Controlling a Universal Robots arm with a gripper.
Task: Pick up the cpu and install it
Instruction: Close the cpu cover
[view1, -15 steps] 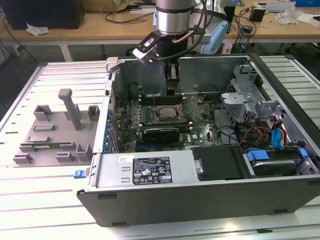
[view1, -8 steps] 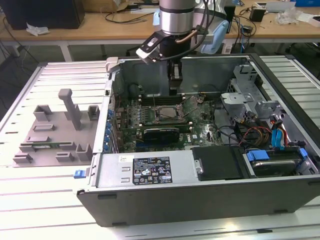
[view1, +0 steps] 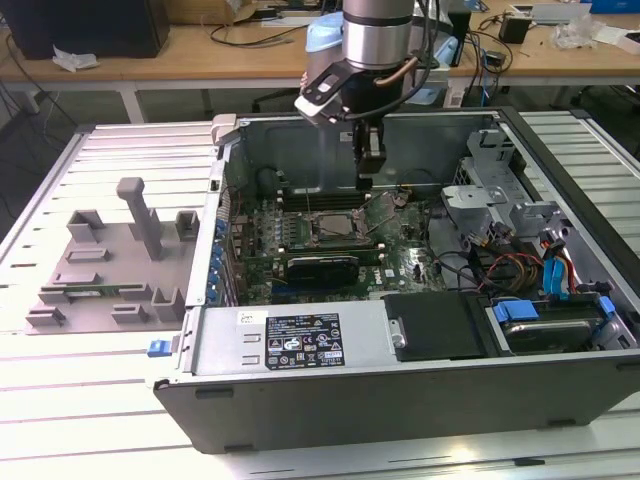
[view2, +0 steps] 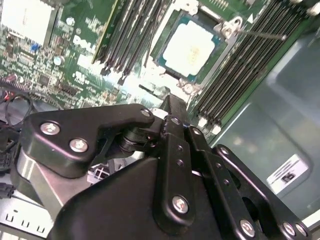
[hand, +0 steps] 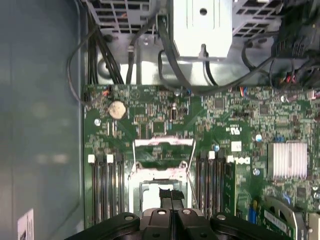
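The cpu (view2: 192, 45), a small square chip with a silvery top, lies flat in the motherboard socket inside the open computer case (view1: 400, 400). In the exterior view the cpu (view1: 333, 228) sits mid-board. My gripper (view1: 368, 180) hangs just above it, slightly toward the exterior view's right, over the raised metal load plate (view1: 388, 205). In the first wrist view the gripper (hand: 170, 196) has its two black fingertips pressed together with nothing between them. The second wrist view shows the gripper (view2: 170, 102) apart from the chip, not touching it.
A grey plastic tray (view1: 110, 270) with blocky posts lies on the table at the exterior view's left. Memory slots (hand: 107, 190) flank the socket. A finned heatsink (hand: 287, 160), cables (view1: 520, 265) and drive bays (view1: 545, 325) crowd the case.
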